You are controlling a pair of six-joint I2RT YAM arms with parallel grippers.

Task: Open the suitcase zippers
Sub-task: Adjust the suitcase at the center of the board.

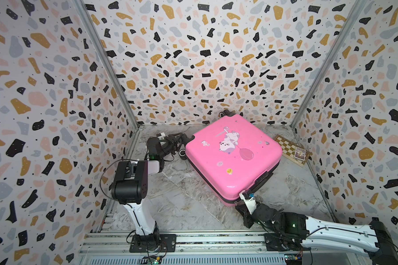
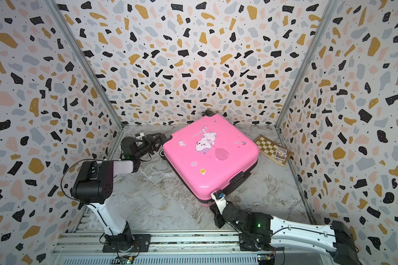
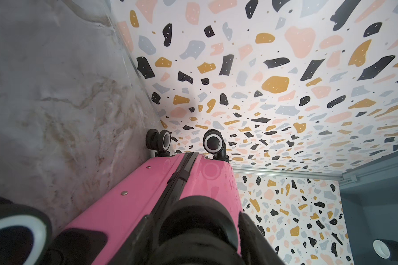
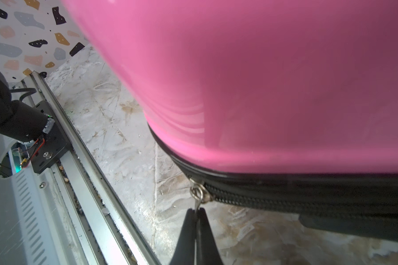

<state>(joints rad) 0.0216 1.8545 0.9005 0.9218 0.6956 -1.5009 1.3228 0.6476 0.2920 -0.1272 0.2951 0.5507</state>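
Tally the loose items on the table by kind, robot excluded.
Glossy pink hard-shell suitcase: 1
Flat wooden chessboard: 1
Small printed card or box lying on the chessboard: 1
Total: 3

Readable text, numbers, brands: none that I can make out.
Item one, glossy pink hard-shell suitcase (image 1: 251, 160): cartoon cat and balloon print (image 1: 229, 143) with a few small stickers (image 1: 229, 171), all pictures, any lettering too small for me to read.
Item two, flat wooden chessboard (image 1: 285, 144): a small printed card (image 1: 300, 153) lies on it, its print blurred beyond reading.
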